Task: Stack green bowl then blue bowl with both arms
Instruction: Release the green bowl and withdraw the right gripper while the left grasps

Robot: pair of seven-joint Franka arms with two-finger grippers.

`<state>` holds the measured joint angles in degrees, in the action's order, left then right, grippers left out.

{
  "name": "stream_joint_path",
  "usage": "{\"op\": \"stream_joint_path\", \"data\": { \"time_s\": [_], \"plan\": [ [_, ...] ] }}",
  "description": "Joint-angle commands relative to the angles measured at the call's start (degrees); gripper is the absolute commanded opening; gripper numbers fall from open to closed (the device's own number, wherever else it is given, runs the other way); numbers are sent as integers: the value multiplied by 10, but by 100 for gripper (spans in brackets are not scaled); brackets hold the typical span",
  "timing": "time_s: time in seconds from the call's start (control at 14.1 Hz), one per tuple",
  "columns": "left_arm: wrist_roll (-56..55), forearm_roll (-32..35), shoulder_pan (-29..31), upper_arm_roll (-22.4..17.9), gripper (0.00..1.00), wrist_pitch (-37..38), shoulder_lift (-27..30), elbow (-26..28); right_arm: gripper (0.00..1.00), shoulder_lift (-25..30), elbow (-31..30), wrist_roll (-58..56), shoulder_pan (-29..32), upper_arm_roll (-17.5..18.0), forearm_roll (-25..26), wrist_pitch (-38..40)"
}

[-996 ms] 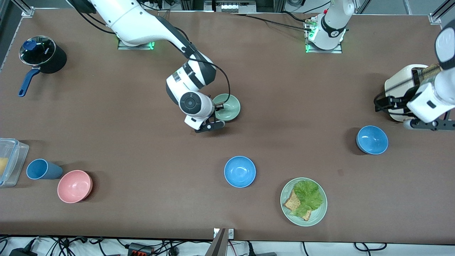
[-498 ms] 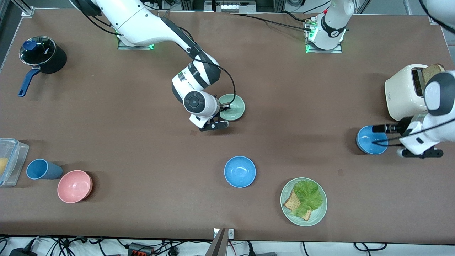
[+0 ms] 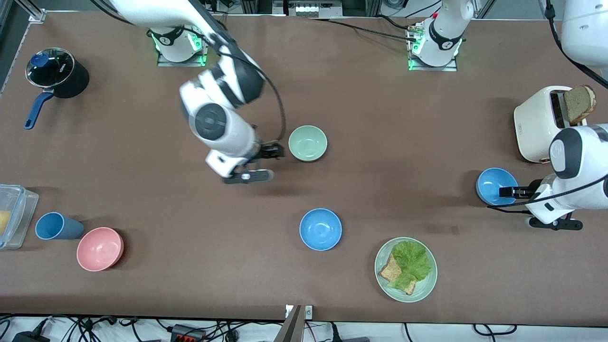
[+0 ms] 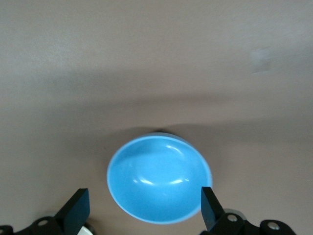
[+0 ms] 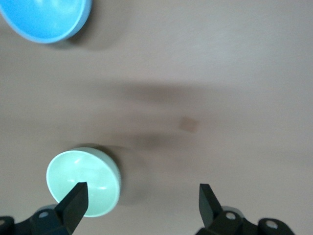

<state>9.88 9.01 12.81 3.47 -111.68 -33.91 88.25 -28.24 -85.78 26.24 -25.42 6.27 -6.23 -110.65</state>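
The green bowl (image 3: 308, 143) stands upright on the table near the middle. My right gripper (image 3: 275, 152) is open and empty beside it, toward the right arm's end. In the right wrist view the green bowl (image 5: 83, 182) lies by one fingertip (image 5: 74, 198) of my right gripper (image 5: 141, 200). One blue bowl (image 3: 496, 186) stands toward the left arm's end. My left gripper (image 3: 510, 192) is open above it. In the left wrist view this bowl (image 4: 159, 178) lies between the spread fingers of my left gripper (image 4: 143, 208). A second blue bowl (image 3: 320, 229) stands nearer the camera than the green bowl and also shows in the right wrist view (image 5: 46, 17).
A white toaster (image 3: 539, 121) with a bread slice stands by the left arm. A pale green plate (image 3: 430, 280) holds lettuce and toast. A pink bowl (image 3: 99, 248), blue cup (image 3: 56, 226), clear container (image 3: 14, 213) and black pot (image 3: 59, 73) are at the right arm's end.
My right gripper has let go of the green bowl's rim and drawn back toward the right arm's end. My left gripper has come from the toaster to above the blue bowl.
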Motion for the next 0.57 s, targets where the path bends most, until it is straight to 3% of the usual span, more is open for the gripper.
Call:
{"op": "stream_joint_path", "data": {
  "time_s": [0.0, 0.14, 0.36, 0.5],
  "plan": [
    [61, 5, 26, 4, 100, -9, -17, -19, 100, 44, -6, -7, 26, -41, 9, 52],
    [95, 3, 42, 8, 100, -10, -18, -19, 100, 58, -6, -59, 68, -69, 10, 61],
    [153, -22, 70, 11, 98, -21, -25, -12, 100, 88, -6, -179, 143, -73, 10, 65],
    [216, -43, 84, 11, 97, -32, -33, -10, 100, 107, -6, -182, 179, -74, 10, 71]
  ]
}}
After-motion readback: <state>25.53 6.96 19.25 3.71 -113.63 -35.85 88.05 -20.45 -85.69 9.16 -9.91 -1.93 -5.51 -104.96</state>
